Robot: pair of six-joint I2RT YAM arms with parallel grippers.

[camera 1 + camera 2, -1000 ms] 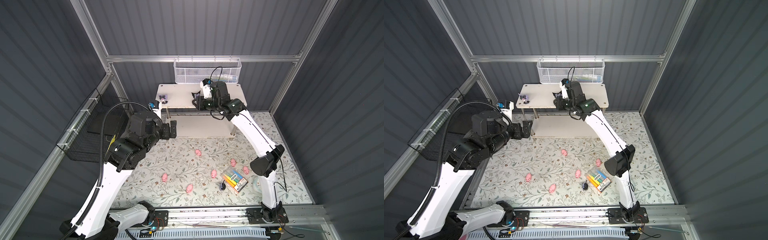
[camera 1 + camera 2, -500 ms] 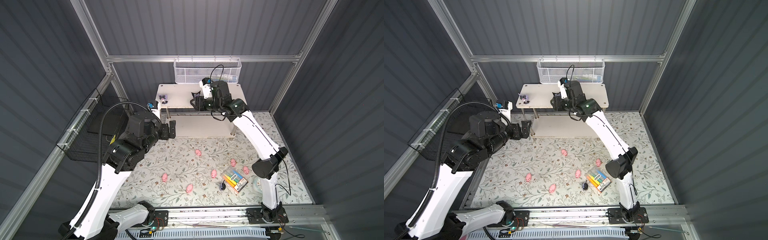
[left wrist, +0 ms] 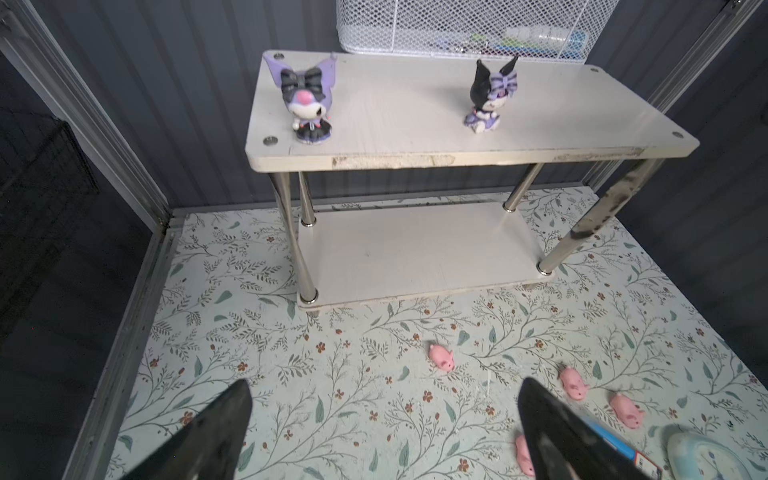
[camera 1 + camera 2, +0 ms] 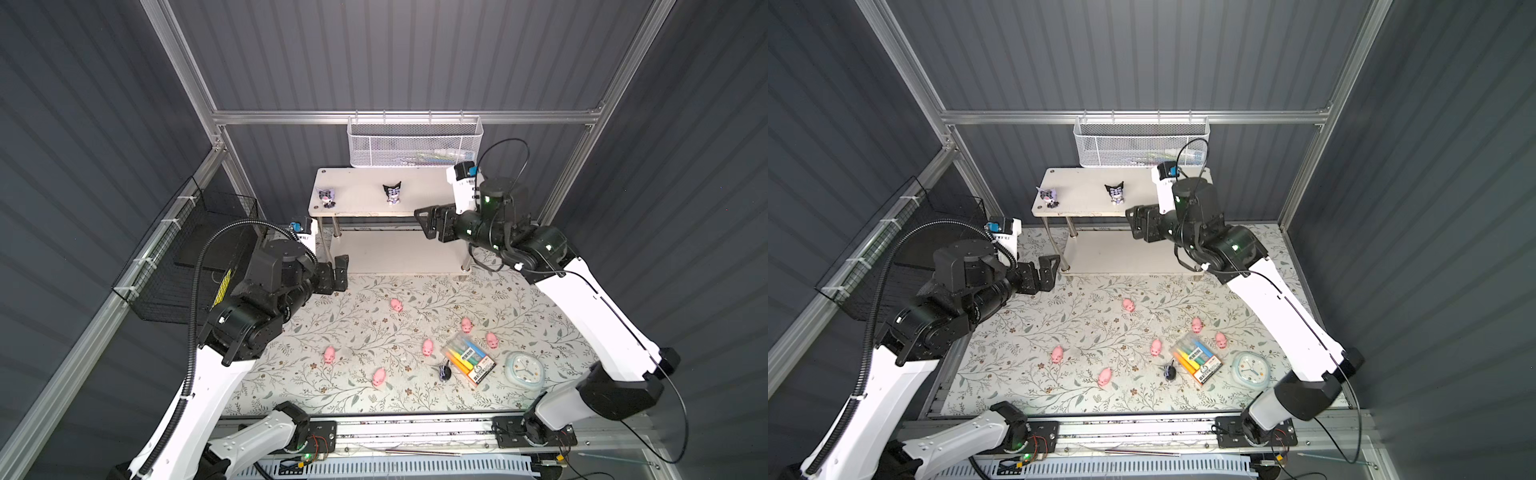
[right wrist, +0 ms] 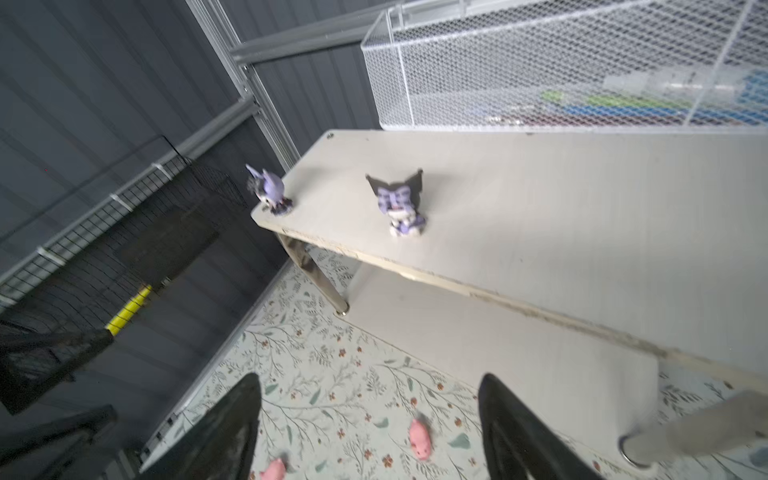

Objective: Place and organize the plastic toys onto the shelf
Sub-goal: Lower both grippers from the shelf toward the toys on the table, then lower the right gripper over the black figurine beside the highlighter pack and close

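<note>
Top views: the right gripper (image 4: 424, 224) had drawn back from the shelf (image 4: 419, 195); a second earlier it sat over the top board. Its jaws stood apart and empty. A second figurine (image 4: 392, 193) now stood upright at mid-board, well apart from the first figurine (image 4: 326, 197) near the left end. The left gripper (image 4: 338, 276) hung spread wide and empty near the shelf's lower left post, much as before. Six pink pigs (image 4: 428, 347) and a third figurine (image 4: 445, 371), lying just beside the marker pack (image 4: 467, 359), were on the mat (image 4: 365, 316).

Left wrist view: both figurines stood on the top board and the lower board was bare. Nothing lay between the left gripper's fingers (image 3: 552, 419).

Right wrist view: the picture was blurred. The fingers were parted with nothing between them, and the second figurine stood clear of them.

Judgement: the second placement appeared complete. Seven toys were outstanding, and the right arm looked free to fetch the next.
</note>
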